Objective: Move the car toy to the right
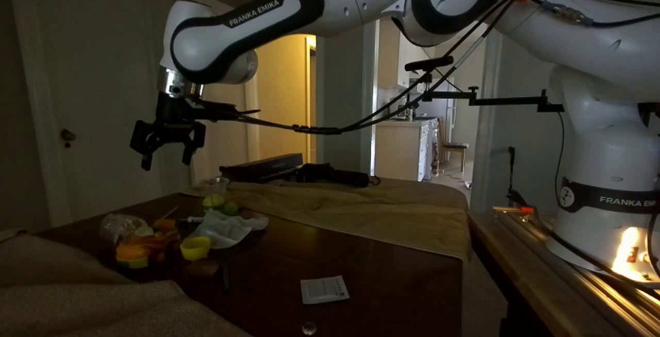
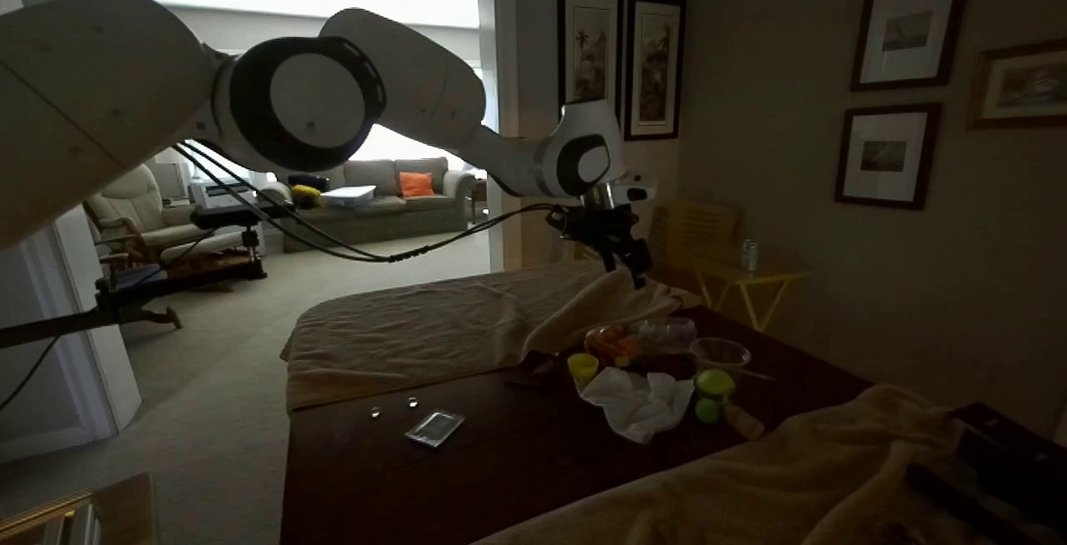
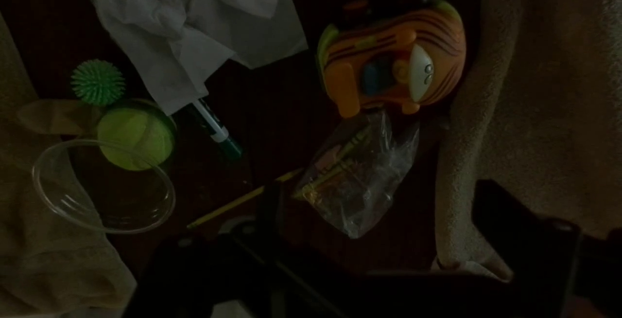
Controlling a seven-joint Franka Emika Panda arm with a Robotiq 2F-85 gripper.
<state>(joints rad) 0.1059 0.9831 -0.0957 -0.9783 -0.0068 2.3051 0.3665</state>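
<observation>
Over on my left a tan cloth [image 1: 77,285] covers the near left corner of the bench [image 1: 397,280]. Beside it, by the left edge, lies a crumpled clear bag [image 1: 116,223]; yellow marks show in it from the wrist view, print or contents I can't tell. Against it, or nearly so, sits the orange car toy [image 1: 154,245], close to that same corner. Its long axis runs roughly along the left edge, the nose pointing at the cloth and stopping just beside it, the tail turned toward the far edge. Well above this end hangs the claw [image 1: 167,161], its fingers spread apart. Next to the toy stands a yellow cup [image 1: 195,249], mouth up, its bottom out of my sight. Toward the far left corner a yellow-green ball [image 1: 212,202] sits by a clear bowl [image 1: 216,185]; through the bowl I make out dark bench and cloth. White crumpled paper or fabric [image 1: 227,228] spreads behind the cup. Farther right, toward the near edge, are a small clear bead [image 1: 309,329] and a flat pale packet [image 1: 325,290]. A second tan cloth [image 1: 361,213] drapes the far right corner. The robot's base [image 1: 593,172] stands past the right edge.
</observation>
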